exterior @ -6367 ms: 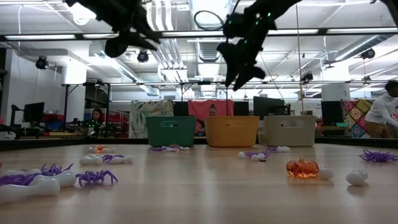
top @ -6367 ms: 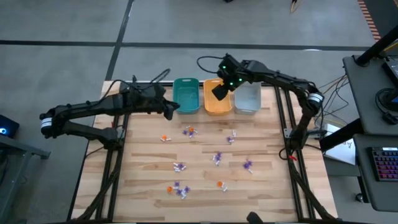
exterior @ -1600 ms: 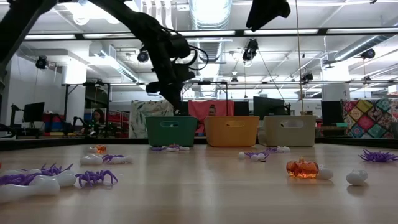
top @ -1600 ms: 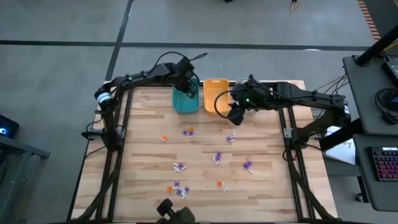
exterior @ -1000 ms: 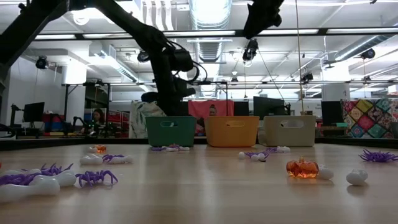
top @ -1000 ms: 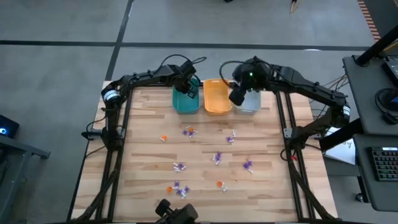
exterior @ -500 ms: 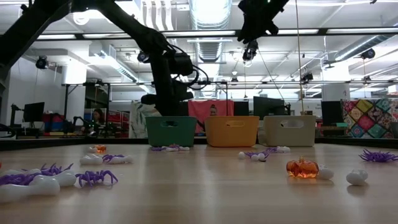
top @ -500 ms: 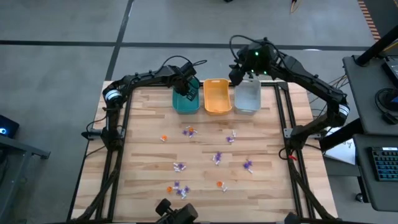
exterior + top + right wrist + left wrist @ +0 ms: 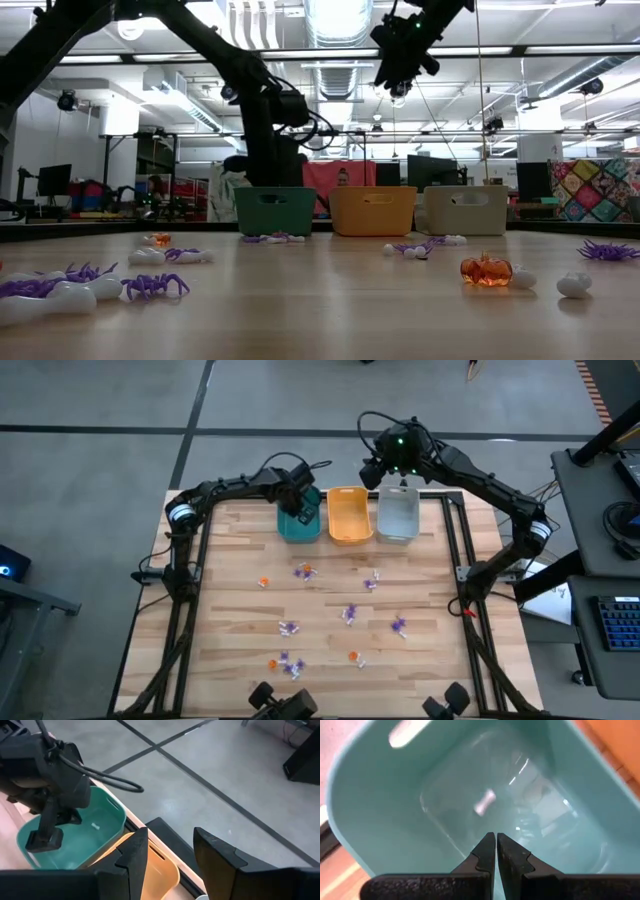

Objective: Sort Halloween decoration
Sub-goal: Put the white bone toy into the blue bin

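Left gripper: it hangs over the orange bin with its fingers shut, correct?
Not quite. The left gripper hangs over the teal bin, not the orange bin; the left wrist view shows teal walls beneath its shut fingers.

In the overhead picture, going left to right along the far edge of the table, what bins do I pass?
teal bin → orange bin → grey bin. The left gripper, shut, hangs over the teal one; the right gripper, open, is just behind the row, near the orange and grey ones.
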### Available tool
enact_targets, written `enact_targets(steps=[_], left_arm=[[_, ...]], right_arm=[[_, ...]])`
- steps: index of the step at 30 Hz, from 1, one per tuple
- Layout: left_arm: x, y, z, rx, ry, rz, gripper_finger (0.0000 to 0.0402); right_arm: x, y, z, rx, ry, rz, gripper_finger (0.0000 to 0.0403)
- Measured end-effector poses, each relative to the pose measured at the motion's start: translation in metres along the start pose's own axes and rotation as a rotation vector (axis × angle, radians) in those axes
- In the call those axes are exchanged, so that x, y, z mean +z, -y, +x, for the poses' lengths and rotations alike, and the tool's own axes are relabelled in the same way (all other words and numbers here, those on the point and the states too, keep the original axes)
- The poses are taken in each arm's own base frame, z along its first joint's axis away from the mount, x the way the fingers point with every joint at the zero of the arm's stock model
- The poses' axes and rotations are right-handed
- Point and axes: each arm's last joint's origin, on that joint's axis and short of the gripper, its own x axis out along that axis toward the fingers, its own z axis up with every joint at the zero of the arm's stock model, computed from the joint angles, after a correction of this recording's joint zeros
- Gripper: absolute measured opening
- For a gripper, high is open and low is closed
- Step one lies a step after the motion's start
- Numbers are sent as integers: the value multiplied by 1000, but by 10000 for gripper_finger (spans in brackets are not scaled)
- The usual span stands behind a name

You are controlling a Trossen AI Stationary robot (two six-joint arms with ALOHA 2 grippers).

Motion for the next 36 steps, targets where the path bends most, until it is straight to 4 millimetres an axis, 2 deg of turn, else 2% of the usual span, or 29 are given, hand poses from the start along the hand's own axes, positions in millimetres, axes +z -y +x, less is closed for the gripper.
enact_targets(steps=[7, 10, 15, 19, 23, 28, 36], left_arm=[[0, 0, 0, 0, -3, 11, 0], [4, 0, -8, -1, -3, 24, 0], [18, 1, -35, -19, 58, 44, 0], [29, 4, -65, -88, 145, 64, 0], [31, 10, -94, -130, 214, 74, 0], [17, 30, -119, -174, 253, 79, 0], [-11, 79, -152, -267, 290, 147, 0]], right_arm=[[2, 4, 0, -9, 19, 11, 150], [2, 5, -2, -9, 23, 21, 150], [0, 2, -3, 59, 1, 44, 150], [-2, 0, -4, 136, -32, 95, 150], [-9, -4, -5, 208, -108, 139, 150], [-23, -15, -9, 264, -268, 167, 150], [-42, -49, -22, 319, -465, 112, 150]])
